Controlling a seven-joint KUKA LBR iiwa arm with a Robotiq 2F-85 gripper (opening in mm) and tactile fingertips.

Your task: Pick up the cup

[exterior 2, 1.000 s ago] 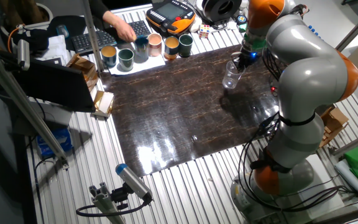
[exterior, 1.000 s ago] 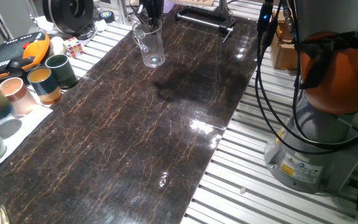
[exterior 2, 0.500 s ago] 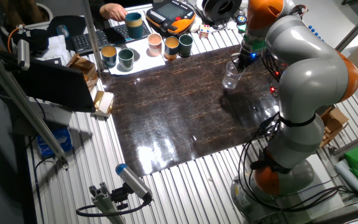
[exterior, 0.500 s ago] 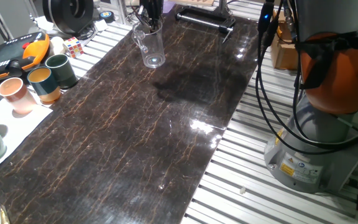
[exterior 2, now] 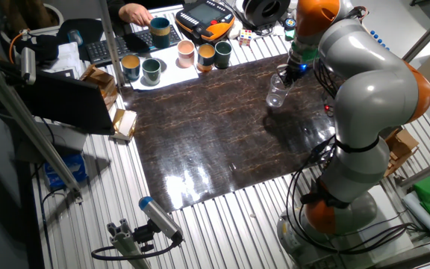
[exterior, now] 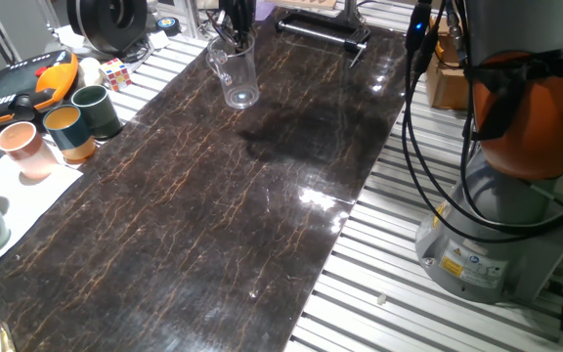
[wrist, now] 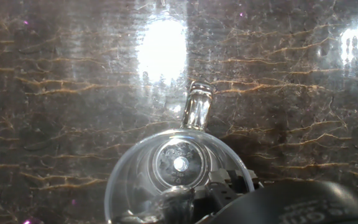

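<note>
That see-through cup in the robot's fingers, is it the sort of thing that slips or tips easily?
Probably slippery: the cup is smooth and glossy, and the gripper pinches only its rim. It looks stiff, not floppy, keeping its round shape. Its thick base should steady it, though it seems slightly tilted now.

We see the cup (exterior: pixel 235 70) (exterior 2: pixel 276 91) (wrist: pixel 179 168) as clear, smooth plastic with a shiny thick base. The table (exterior: pixel 223 196) (exterior 2: pixel 222 127) (wrist: pixel 55 74) has a dark, marble-like top with orange veins, polished glossy and throwing bright glare. At 9 o'clock in one fixed view, the mugs (exterior: pixel 76 122) look glazed ceramic. The robot arm (exterior 2: pixel 364 82) has smooth grey and orange shells.
</note>
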